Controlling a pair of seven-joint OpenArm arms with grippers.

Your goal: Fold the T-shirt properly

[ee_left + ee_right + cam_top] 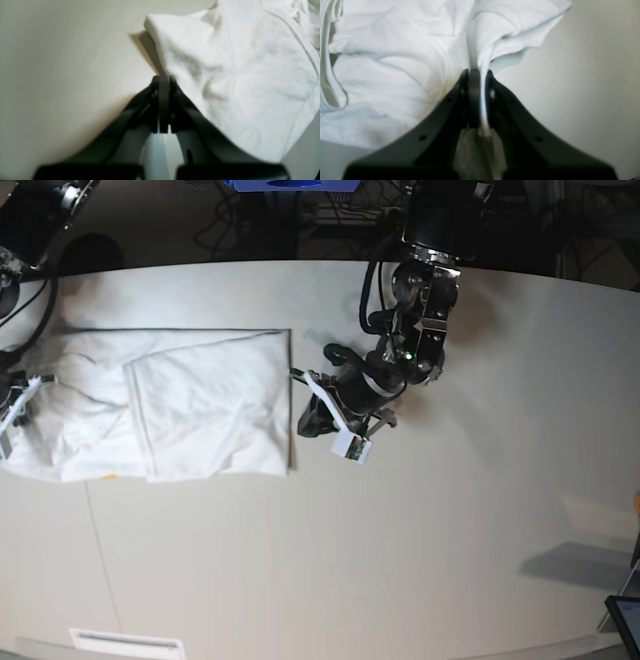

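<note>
The T-shirt (170, 402) lies on the pale table (420, 520), toward the left of the base view, plain white side up and already doubled over, with a smaller folded panel resting on a wider layer beneath. Its right edge runs fairly straight; its left side is rumpled. The left gripper (163, 79) stands at that right edge, just beside the cloth. In the left wrist view its jaws are pressed fully together with nothing visible between them, and a raised corner of the shirt sits immediately beyond and to the right of the tips. Whether the tips touch the cloth cannot be told. The right gripper (477, 75) is at the opposite, left end of the shirt, only partly visible at the edge of the base view. In the right wrist view its jaws are clamped on a thin white fold of the shirt, which runs down between them, the fabric bunching upward from the pinch.
</note>
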